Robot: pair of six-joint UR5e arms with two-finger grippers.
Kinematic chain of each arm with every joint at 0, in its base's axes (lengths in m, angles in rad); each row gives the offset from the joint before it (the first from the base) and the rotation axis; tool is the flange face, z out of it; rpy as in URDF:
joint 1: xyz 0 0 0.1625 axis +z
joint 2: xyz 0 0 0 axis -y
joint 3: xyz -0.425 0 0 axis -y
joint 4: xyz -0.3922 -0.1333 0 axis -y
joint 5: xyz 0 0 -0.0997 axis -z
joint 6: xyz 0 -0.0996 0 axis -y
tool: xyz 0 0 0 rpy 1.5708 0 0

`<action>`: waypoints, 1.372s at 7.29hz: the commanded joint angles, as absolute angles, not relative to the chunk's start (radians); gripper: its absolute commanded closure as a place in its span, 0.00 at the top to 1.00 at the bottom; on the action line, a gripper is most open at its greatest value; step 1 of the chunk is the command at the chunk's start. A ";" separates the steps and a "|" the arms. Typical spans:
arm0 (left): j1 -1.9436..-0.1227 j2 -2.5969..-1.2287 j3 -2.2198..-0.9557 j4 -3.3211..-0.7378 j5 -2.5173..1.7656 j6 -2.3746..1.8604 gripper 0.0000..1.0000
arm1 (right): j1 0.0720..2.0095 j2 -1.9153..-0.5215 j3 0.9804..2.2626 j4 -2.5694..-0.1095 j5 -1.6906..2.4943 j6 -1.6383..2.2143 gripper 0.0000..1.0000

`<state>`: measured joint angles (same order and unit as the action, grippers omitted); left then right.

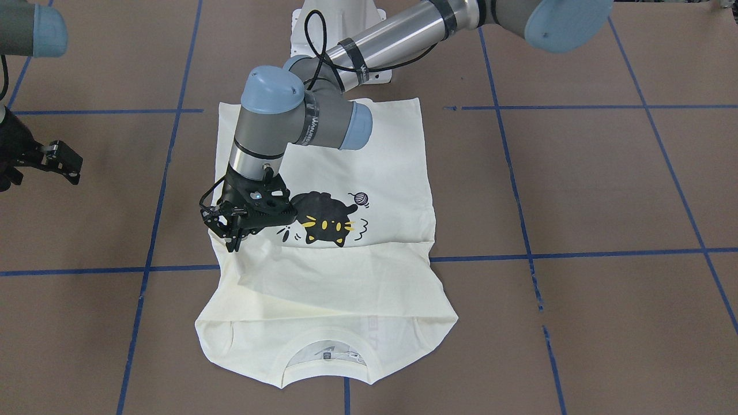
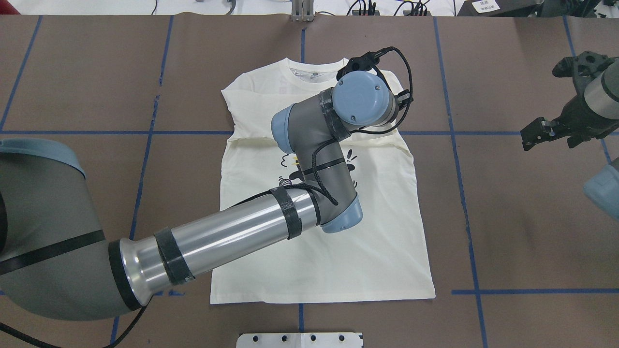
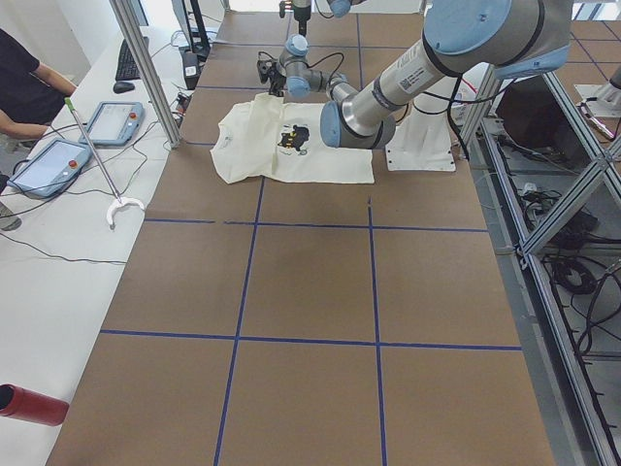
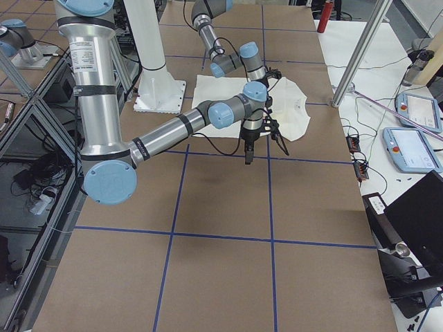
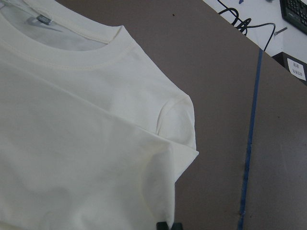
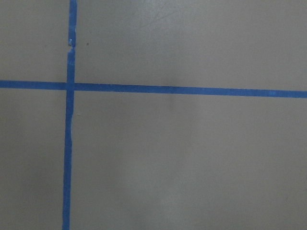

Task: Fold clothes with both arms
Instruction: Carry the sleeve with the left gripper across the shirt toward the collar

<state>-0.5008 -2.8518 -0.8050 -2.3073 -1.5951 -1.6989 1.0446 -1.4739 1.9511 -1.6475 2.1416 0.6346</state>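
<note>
Over T-shirt [image 1: 346,288] edge, left gripper [image 1: 233,246] angled down

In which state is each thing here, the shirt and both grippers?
T-shirt: partly lifted by one side edge, print up, sleeves folded in.
Left gripper: low at the shirt's side edge; shut, most likely pinching the cloth.
Right gripper: open, empty, above bare table beside the shirt.

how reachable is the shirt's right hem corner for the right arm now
Probably yes: the black right pincer hangs over bare brown table beside the cream-white cat-print T-shirt, with nothing between it and that hem corner.
</note>
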 commanded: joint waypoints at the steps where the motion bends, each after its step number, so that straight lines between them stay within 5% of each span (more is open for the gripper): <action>1: -0.494 -2.859 -0.792 -2.312 -1.591 -1.704 0.00 | 1.045 -1.468 1.950 -1.647 2.148 0.635 1.00; 2: -0.492 -2.867 -0.784 -2.312 -1.591 -1.704 0.00 | 1.045 -1.468 1.950 -1.647 2.149 0.635 1.00; 3: -0.483 -2.870 -0.784 -2.313 -1.592 -1.703 0.99 | 1.045 -1.465 1.950 -1.647 2.148 0.635 1.00; 7: -0.480 -2.846 -0.848 -2.297 -1.618 -1.574 1.00 | 1.045 -1.442 1.950 -1.619 2.179 0.640 1.00; 10: -0.514 -2.653 -1.175 -2.055 -1.724 -1.441 1.00 | 0.914 -1.443 1.963 -1.434 2.153 0.932 1.00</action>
